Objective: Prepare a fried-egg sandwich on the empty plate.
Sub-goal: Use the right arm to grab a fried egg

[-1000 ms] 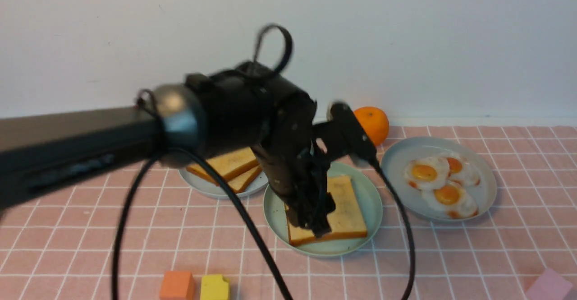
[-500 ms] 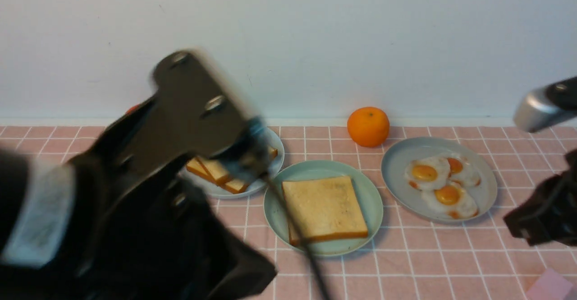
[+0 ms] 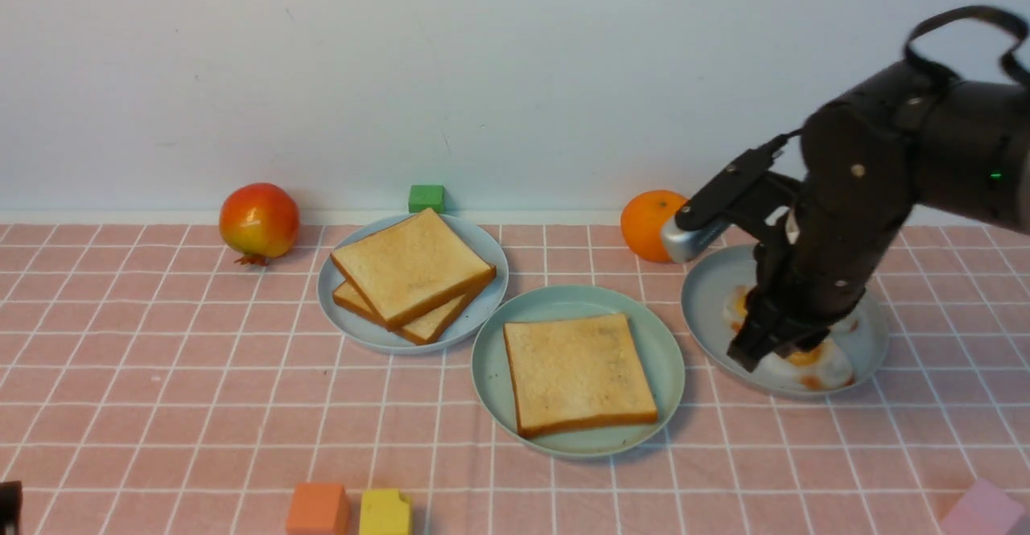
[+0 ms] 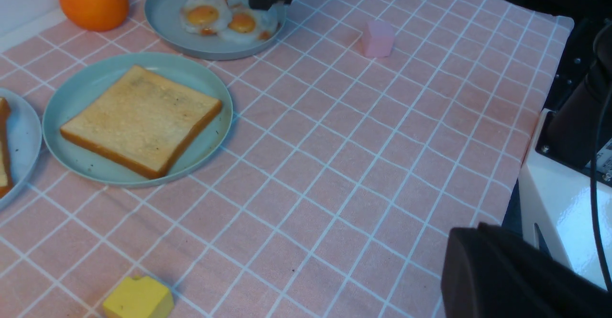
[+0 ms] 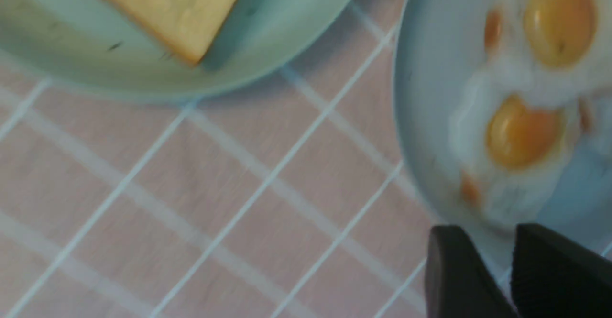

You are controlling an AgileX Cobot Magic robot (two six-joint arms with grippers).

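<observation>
Since a second ago the right gripper (image 3: 748, 351), whose jaws cannot be told open or closed, has been lowered to the fried eggs (image 4: 205, 16) just right of the orange (image 3: 656, 225), where overlapping eggs may be dragged together toward the plate with one slice of toast.

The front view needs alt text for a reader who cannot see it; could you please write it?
The right arm's tool hangs low over a blue-grey plate of fried eggs. A mint-green plate at centre holds one toast slice, and a second plate behind it to the left holds two more slices; an orange sits further back.
</observation>
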